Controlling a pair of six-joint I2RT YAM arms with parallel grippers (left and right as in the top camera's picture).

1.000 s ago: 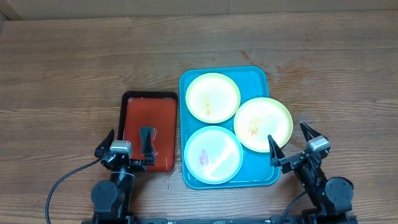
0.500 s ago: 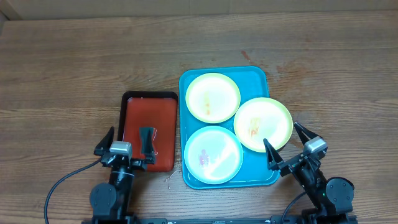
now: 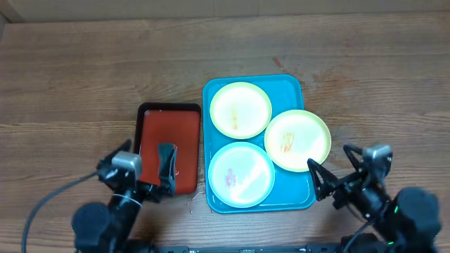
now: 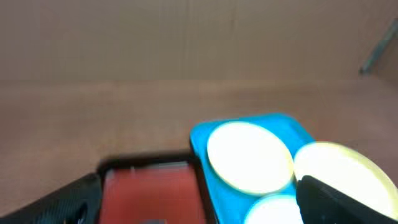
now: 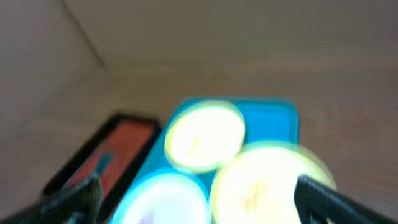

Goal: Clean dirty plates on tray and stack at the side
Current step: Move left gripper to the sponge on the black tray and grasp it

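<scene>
Three plates [image 3: 240,109] lie flat on the turquoise tray [image 3: 288,88], mid-table [image 3: 84,70], none stacked.

- The far yellow-green plate [image 3: 240,109] sits in the tray's far left part, with a faint orange smear in its middle.
- The right yellow-green plate [image 3: 297,140] hangs over the tray's right rim and has an orange stain near its centre. Its edge meets the far plate's edge, and I can't tell which overlaps.
- The light blue plate [image 3: 241,175] is in the near left part with reddish marks on it, its rim right up against the right plate.

A red tray [image 3: 169,130] with a black rim lies just beside the turquoise one on its left, their long sides almost touching.

My left claw [image 3: 136,160] is spread wide and holds nothing. It is at the near end of the red tray, with its inner finger [image 3: 166,163] over the red surface. From the left wrist I see both trays [image 4: 199,134] ahead and nothing between the fingers.

My right claw [image 3: 328,157] is also wide open and empty, near the turquoise tray's near right corner. One fingertip [image 3: 311,167] is close to the right plate's near edge, and I can't tell if it touches. The right wrist view is blurred, but plates and tray [image 5: 280,121] lie straight ahead.

A small reddish mark [image 3: 278,63] shows on the wood beyond the tray.
</scene>
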